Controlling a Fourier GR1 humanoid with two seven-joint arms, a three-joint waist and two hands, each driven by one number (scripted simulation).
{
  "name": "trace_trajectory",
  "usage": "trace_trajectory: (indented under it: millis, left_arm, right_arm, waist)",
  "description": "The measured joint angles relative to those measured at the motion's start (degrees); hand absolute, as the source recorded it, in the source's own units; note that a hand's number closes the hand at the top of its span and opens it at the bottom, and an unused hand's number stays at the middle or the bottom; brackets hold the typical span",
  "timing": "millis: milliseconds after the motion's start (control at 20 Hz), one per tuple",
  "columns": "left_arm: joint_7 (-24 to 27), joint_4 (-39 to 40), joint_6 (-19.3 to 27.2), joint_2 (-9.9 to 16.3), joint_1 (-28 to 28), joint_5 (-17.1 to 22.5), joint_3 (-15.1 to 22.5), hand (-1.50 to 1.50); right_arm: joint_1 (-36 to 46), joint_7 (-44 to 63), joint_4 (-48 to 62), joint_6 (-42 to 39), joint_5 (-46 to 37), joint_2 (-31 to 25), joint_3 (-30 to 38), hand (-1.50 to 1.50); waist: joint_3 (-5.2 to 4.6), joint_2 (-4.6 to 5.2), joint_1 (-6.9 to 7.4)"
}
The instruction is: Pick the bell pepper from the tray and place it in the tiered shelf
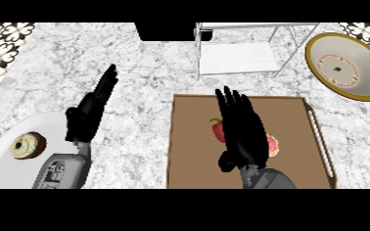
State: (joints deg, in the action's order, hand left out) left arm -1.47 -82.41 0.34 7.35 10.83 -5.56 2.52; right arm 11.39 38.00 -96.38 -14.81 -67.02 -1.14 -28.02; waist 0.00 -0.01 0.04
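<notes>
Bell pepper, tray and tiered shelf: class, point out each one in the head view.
bell pepper (216, 129), head view, red side left of the hand.
tray (195, 147), head view, bare brown floor.
tiered shelf (235, 58), head view, white shelf board.

No readable text, labels or numbers anywhere.

The right hand (242, 127), fingers straight, hovers over the tray (195, 142) beside the bell pepper (216, 129).

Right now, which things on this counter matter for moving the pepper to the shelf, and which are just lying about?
For the job: bell pepper, tray, tiered shelf, right hand.

Lying about: cupcake on white plate, pink item on the tray, gold-rimmed plate, resting left hand.
</notes>
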Motion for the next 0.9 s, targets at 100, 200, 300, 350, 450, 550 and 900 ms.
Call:
trace_trajectory:
  millis: [100, 200, 300, 350, 450, 550, 900]
  left_arm:
    - [-0.4, -0.3, 0.9, -1.2, -0.2, -1.0, 0.8, 0.0]
    - [-1.0, -0.2, 0.2, -1.0, 0.3, -0.7, 0.1, 0.0]
    - [0.3, 0.3, 0.3, -1.5, -0.4, -1.2, 0.2, 0.0]
    - [0.7, 0.5, 0.5, -2.0, -0.6, -1.7, 0.5, 0.0]
    - [-0.2, -0.5, 0.7, -2.4, -0.9, -2.0, 0.6, 0.0]
    - [-0.2, -0.3, 0.4, -2.5, -0.8, -2.0, 0.3, 0.0]
    - [-0.7, 0.0, -0.5, -2.4, 0.5, -2.0, -0.9, 0.0]
  right_arm:
    - [-0.3, 0.6, 0.7, 1.0, -0.3, 0.4, -1.0, -1.5]
    - [-0.5, -0.9, 2.0, 1.8, -0.4, 0.5, -0.2, -1.5]
    - [-0.7, -2.1, 3.3, 2.6, -0.5, 0.7, 0.4, -1.5]
    - [-1.0, -2.5, 3.3, 2.5, -0.6, 0.7, 0.5, -1.5]
    - [-0.9, -4.0, 5.4, 4.0, -0.5, 0.5, 1.3, -1.5]
    - [-0.4, -4.1, 6.5, 4.2, -0.6, 0.7, 1.5, -1.5]
    - [-0.7, -6.3, 8.2, 2.5, -1.7, -0.3, 1.5, 1.5]
  waist:
    - [0.0, 0.01, 0.01]
    - [0.0, 0.0, 0.0]
    - [0.0, 0.01, 0.0]
    - [0.0, 0.0, -0.01]
    - [0.0, 0.0, 0.01]
    - [0.0, 0.01, 0.01]
    - [0.0, 0.01, -0.05]
